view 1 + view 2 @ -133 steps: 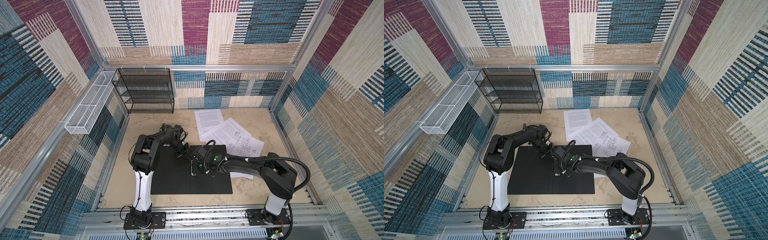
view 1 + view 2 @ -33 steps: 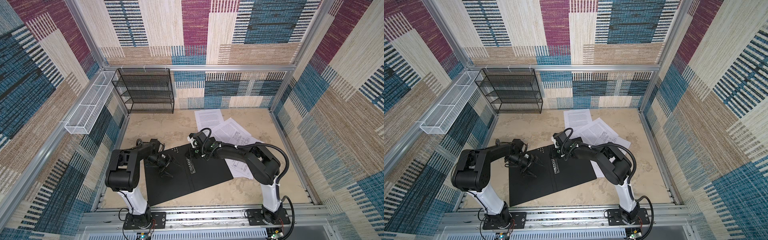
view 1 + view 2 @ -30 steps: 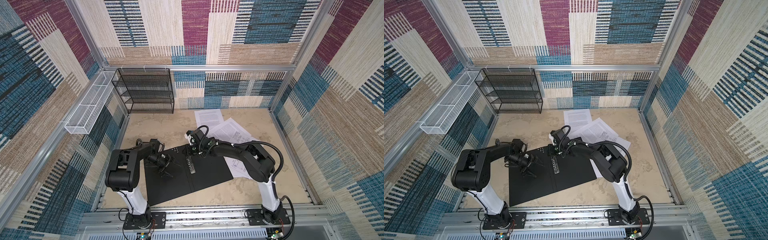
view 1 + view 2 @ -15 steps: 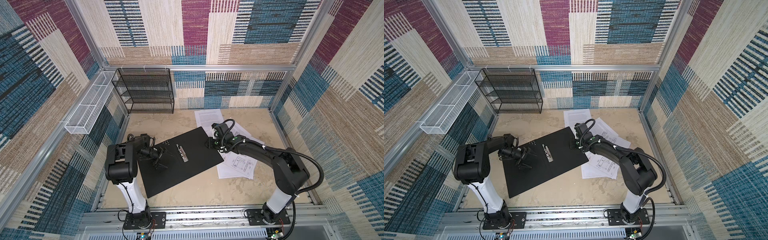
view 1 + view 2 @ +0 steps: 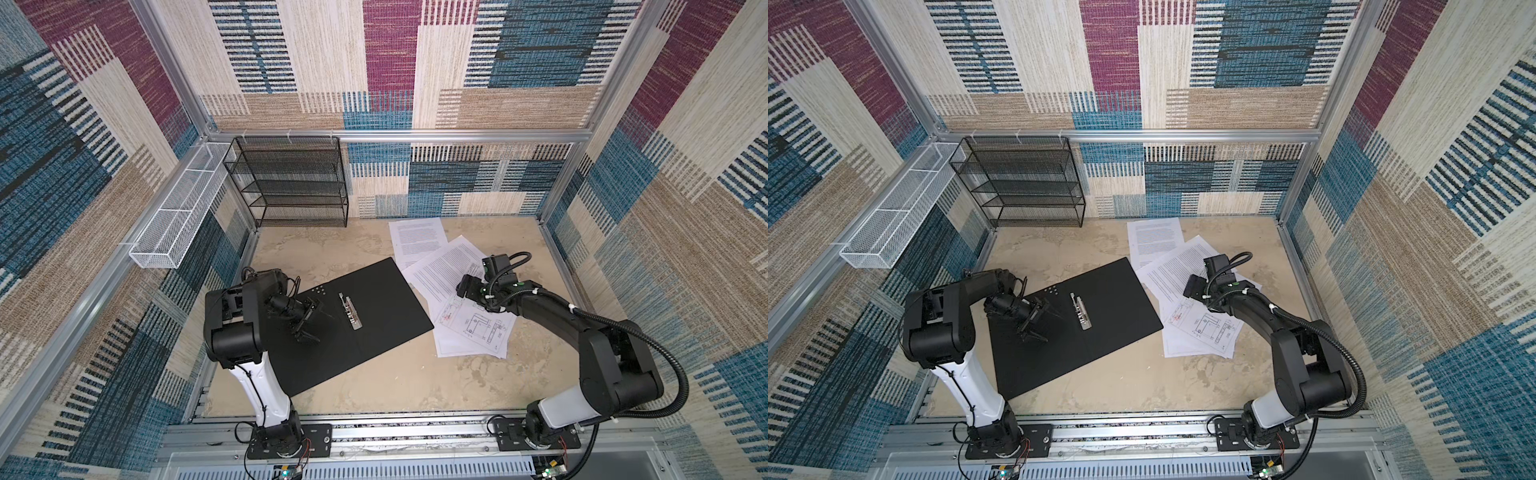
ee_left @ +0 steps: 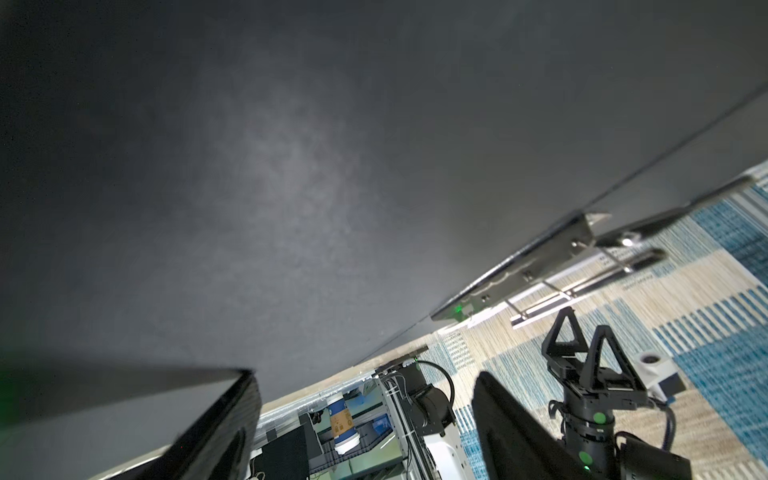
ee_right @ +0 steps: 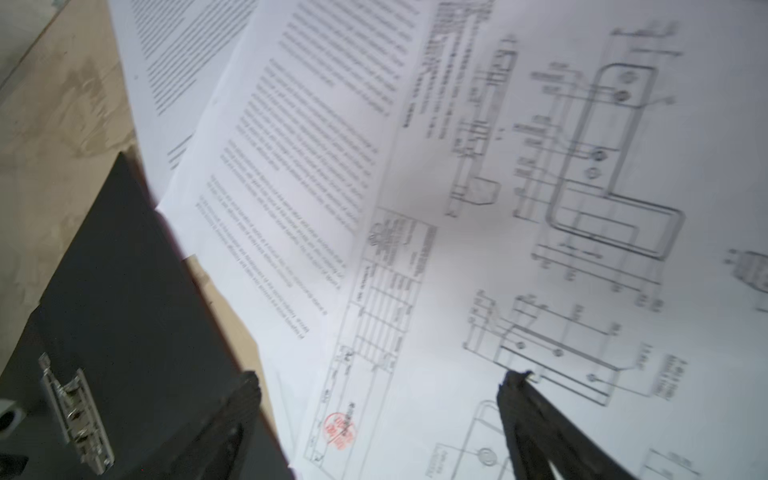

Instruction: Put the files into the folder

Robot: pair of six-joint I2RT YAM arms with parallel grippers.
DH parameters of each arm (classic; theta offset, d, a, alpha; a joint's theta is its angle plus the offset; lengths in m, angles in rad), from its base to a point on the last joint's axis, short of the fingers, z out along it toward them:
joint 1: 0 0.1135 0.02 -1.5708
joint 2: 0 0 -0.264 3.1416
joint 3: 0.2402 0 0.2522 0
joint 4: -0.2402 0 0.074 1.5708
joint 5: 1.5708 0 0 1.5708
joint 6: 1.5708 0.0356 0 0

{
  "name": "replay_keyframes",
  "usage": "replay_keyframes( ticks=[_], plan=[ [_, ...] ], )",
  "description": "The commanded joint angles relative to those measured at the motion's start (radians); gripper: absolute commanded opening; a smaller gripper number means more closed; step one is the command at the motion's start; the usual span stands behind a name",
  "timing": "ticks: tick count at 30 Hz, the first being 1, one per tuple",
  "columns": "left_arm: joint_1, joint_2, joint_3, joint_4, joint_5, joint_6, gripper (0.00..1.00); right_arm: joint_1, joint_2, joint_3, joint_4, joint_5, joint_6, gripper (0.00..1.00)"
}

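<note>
**Folder open on the worktop, files beside it, both claws empty**

The folder lies open at a slant on the worktop, black inside up, with its metal clip bar near the middle fold. The files are fanned out just beside its right edge. They are overlapping white sheets, two with dense text and one with line drawings and a red stamp. None rests on the folder.

The left claw hangs low over the folder's left leaf with its jaws spread wide and nothing between them. Whether it touches the leaf cannot be told. The right claw is over the drawing sheet, jaws spread wide and gripping nothing.
</note>
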Motion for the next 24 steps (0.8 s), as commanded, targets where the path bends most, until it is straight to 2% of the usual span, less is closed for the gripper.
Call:
replay_keyframes(
  ticks=[1,4,6,9,12,17,21,24],
  plan=[
    [0.000,0.013,0.036,0.075,-0.212,0.048,0.81,-0.030,-0.019,-0.013,0.037,0.012,0.022,0.98],
    [-0.036,-0.069,0.066,0.072,-0.153,0.051,0.81,-0.088,-0.051,-0.036,0.050,0.021,0.033,1.00],
    [-0.093,-0.168,0.074,0.069,-0.159,0.031,0.83,-0.132,-0.074,-0.051,0.050,0.046,0.049,1.00],
    [-0.257,-0.307,0.092,0.069,-0.213,-0.022,0.87,-0.201,-0.100,-0.082,0.063,0.055,0.079,1.00],
    [-0.447,-0.324,0.154,0.081,-0.239,-0.058,0.89,-0.242,-0.107,-0.105,0.090,0.070,0.084,1.00],
    [-0.722,-0.121,0.391,0.118,-0.198,-0.041,0.89,-0.276,-0.048,-0.099,0.105,0.064,0.064,1.00],
    [-0.848,0.102,0.656,0.113,-0.140,-0.022,0.89,-0.287,-0.051,-0.107,0.104,0.063,0.068,1.00],
    [-0.909,0.261,0.835,0.104,-0.093,-0.021,0.89,-0.319,-0.053,-0.110,0.099,0.046,0.064,1.00]
  ],
)
